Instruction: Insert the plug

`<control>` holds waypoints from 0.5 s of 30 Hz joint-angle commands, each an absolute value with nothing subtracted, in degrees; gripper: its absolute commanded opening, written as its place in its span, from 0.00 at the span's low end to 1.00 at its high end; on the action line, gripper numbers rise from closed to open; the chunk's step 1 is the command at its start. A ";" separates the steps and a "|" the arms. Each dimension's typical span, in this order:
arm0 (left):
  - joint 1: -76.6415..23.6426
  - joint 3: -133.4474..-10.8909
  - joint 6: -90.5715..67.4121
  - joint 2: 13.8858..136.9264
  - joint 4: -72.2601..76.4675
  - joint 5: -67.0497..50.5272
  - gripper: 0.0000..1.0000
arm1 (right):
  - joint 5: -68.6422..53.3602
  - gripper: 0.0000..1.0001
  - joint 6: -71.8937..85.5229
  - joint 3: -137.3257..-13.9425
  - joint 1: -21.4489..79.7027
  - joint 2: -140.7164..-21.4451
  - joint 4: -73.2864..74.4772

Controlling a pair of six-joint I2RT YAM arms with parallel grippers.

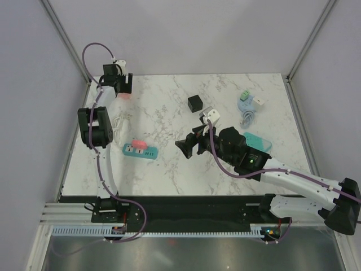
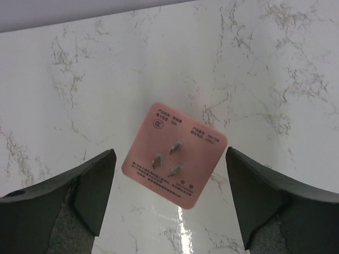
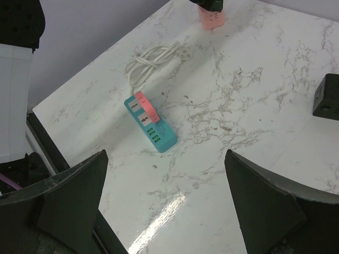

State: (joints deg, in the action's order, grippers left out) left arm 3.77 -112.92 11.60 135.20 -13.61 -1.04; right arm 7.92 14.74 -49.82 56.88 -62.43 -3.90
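Pink plug [image 2: 175, 161] at the far-left corner of the table [image 1: 169, 175], both grippers spread.

The left wrist view shows the plug as a flat pink square with rounded corners, three metal prongs facing the camera and small print around them. It sits between the left gripper [image 2: 169, 159] fingers, touching neither. The right wrist view, past the wide-open right gripper [image 3: 165, 159], shows the teal power strip [image 3: 151, 124] with its pink sockets and coiled white cable [image 3: 153, 58].
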 commanded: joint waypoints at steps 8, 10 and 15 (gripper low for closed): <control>3.69 -118.57 15.12 138.08 -14.15 -5.89 0.82 | 11.69 0.98 12.92 -49.48 56.60 -61.61 -6.59; 3.78 -117.60 15.21 137.46 -14.67 -5.98 0.82 | 11.78 0.98 12.92 -49.48 56.51 -61.44 -6.50; 3.78 -115.23 14.33 135.44 -15.29 -7.21 0.70 | 12.04 0.98 13.53 -49.48 56.34 -60.82 -6.15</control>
